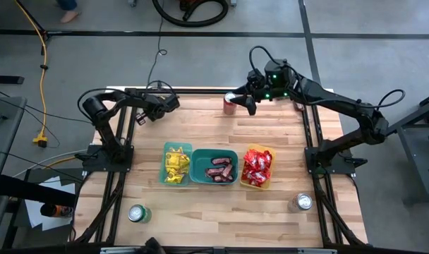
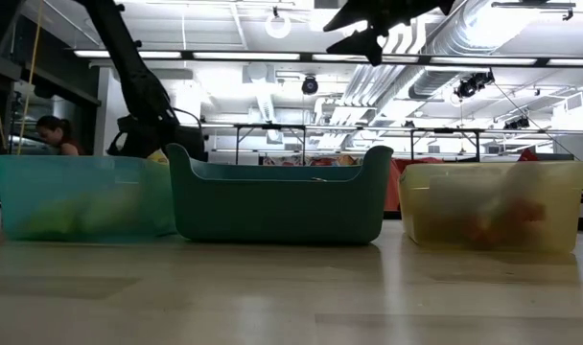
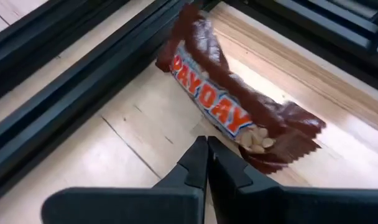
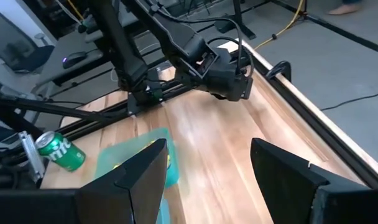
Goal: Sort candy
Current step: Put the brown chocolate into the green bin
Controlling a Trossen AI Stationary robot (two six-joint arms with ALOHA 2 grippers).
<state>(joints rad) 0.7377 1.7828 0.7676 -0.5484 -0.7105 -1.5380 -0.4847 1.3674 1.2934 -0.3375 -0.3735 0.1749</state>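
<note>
Far-left corner of table (image 1: 200, 219), seen from above: left gripper (image 1: 158, 109) clenched, fingers pressed together, nothing between them. Directly ahead of its fingertips (image 3: 204, 155), in the left wrist view: one dark brown bar (image 3: 235, 106) flat on the wood beside the black frame rail (image 3: 71, 93), just beyond the tips and not touched. Long axis of bar oblique to the line of the fingers, slanting across their path rather than along it. Right gripper (image 1: 248, 99) part open and empty, raised over the far edge near a red can (image 1: 230, 104), well apart from the bar; left arm plainly the nearer. Remaining candy sorted at table centre: yellow packets (image 1: 176, 164) in the left bin, brown bars (image 1: 218, 169) in the middle bin, red packets (image 1: 257, 166) in the right bin.
</note>
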